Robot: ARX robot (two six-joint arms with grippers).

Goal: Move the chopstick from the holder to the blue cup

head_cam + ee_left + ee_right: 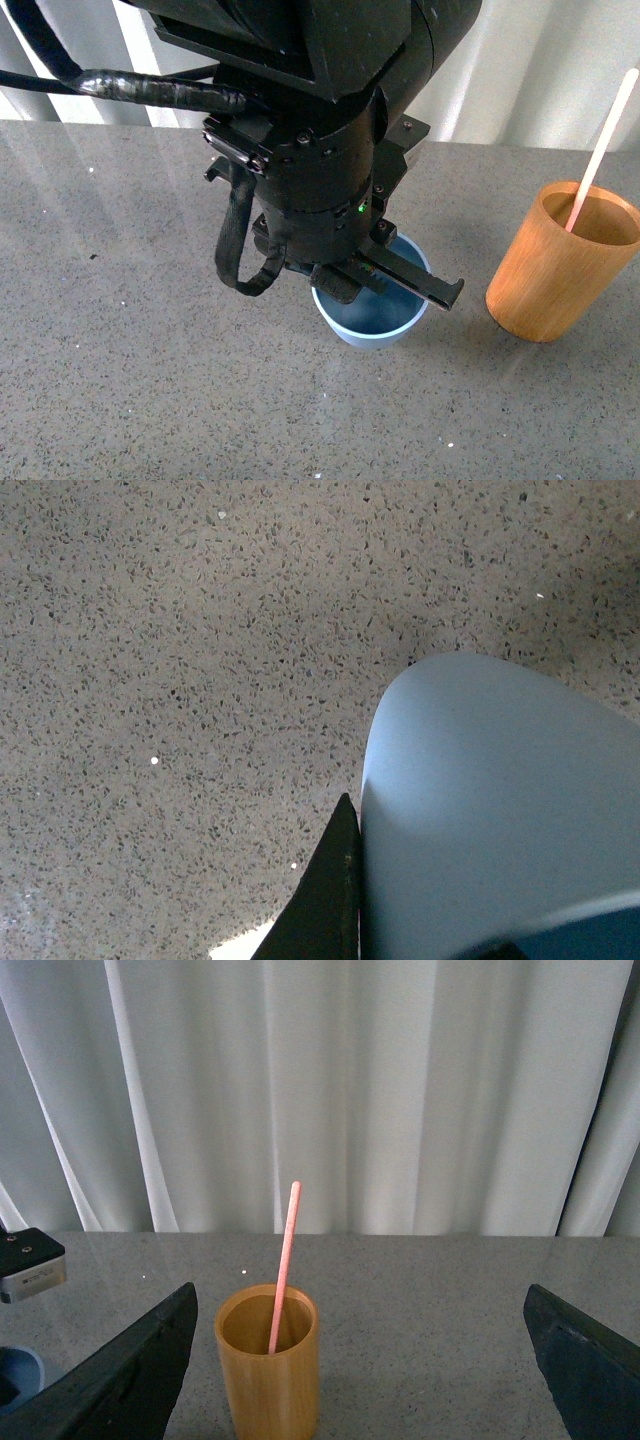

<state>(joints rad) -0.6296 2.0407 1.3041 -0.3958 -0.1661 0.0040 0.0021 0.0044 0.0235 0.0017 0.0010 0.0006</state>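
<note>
On the grey speckled stone desk (pixel 120 400), a round blue plastic cup (pixel 370 328) stands near the middle, with a cylindrical wooden holder (pixel 545 285) just to its right, a slim pink chopstick (pixel 602 150) leaning inside that holder, and a white pleated curtain (pixel 540 70) behind the desk.

Grey speckled tbl (pixel 130 380), blue cup (pixel 370 325), pink chopstick (pixel 600 150), orange-brown holder (pixel 545 285).

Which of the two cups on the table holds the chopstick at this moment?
The wooden holder, the brown cup on the right: the pink chopstick stands leaning in it. No chopstick shows in the blue cup.
</note>
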